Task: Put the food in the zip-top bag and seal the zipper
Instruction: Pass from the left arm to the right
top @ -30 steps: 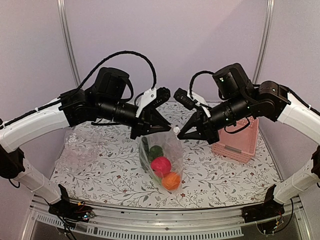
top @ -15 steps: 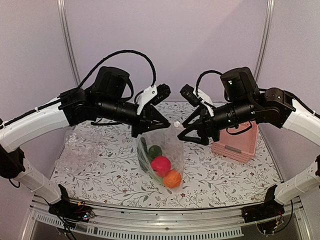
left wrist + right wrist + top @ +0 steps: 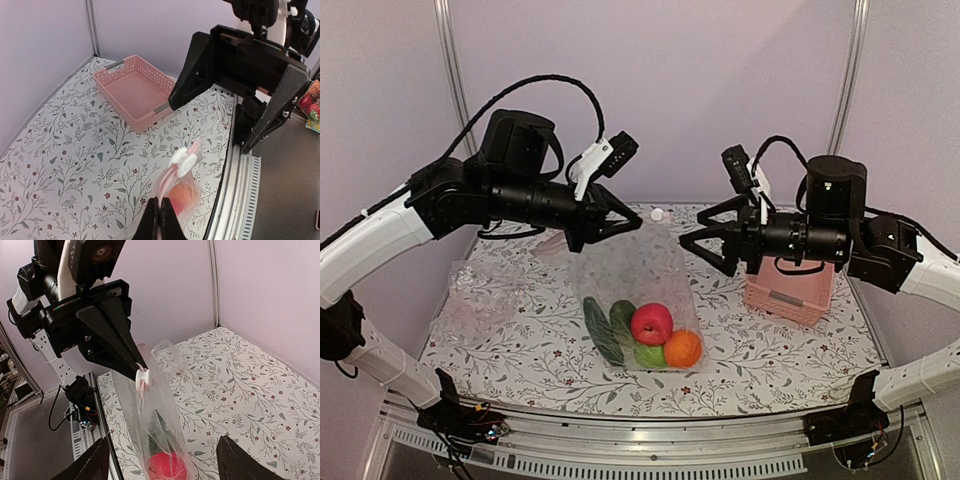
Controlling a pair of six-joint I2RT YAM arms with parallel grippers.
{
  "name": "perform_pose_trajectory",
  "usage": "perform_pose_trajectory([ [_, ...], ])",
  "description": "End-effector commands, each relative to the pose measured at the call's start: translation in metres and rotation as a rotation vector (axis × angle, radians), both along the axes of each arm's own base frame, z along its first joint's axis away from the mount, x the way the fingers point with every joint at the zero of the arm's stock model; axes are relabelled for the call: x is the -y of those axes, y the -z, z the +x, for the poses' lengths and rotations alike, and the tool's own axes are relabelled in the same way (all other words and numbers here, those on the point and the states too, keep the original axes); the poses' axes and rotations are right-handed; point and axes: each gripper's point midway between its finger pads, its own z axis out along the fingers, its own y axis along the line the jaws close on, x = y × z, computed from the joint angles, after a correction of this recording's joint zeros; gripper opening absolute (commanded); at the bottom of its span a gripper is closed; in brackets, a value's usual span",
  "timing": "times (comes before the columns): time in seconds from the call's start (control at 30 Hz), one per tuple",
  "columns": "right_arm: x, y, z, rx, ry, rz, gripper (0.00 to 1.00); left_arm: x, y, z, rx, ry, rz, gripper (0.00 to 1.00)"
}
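Your left end effector [image 3: 623, 224] is pressed together on the top edge of the zip-top bag [image 3: 638, 270], holding that edge raised above the desk [image 3: 770, 350]. A white slider [image 3: 184, 159] sits on the same edge, just beyond the fingertips. The bag's bottom hangs above the desk, close to the near edge. Bunched inside it are the cucumber [image 3: 603, 332], a darker green piece [image 3: 623, 314], the red apple [image 3: 652, 322], the green apple [image 3: 649, 356] and the orange [image 3: 682, 348]. Your right end effector [image 3: 700, 232] is spread wide, level with the bag's top, with an open gap between them. A pink basket [image 3: 790, 292] stands near the desk's right edge, with bare patterned desk between it and the bag. Crumpled plastic film [image 3: 470, 300] lies by the left edge, well apart from the bag
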Motion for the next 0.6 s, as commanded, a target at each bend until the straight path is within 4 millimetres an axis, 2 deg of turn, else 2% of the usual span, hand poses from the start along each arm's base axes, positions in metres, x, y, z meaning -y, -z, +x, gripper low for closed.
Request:
perform_pose_trajectory([
  [0.0, -0.015, -0.016, 0.008, 0.005, -0.005, 0.068, 0.7, -0.01, -0.012, -0.011, -0.01, 0.001, -0.016, 0.0],
  [0.13, -0.033, -0.015, -0.003, -0.023, -0.116, 0.067, 0.62, -0.011, -0.008, -0.011, -0.036, -0.015, -0.012, 0.0],
  [0.2, -0.039, -0.01, -0.006, -0.039, -0.143, 0.06, 0.61, -0.011, -0.005, -0.01, -0.047, -0.024, -0.004, 0.0],
  [0.3, -0.042, -0.007, -0.005, -0.042, -0.135, 0.052, 0.57, -0.011, -0.002, -0.011, -0.058, -0.023, -0.001, 0.0],
  [0.57, -0.052, -0.002, 0.002, -0.063, -0.129, 0.044, 0.35, -0.01, -0.001, -0.013, -0.065, -0.014, -0.008, 0.0],
])
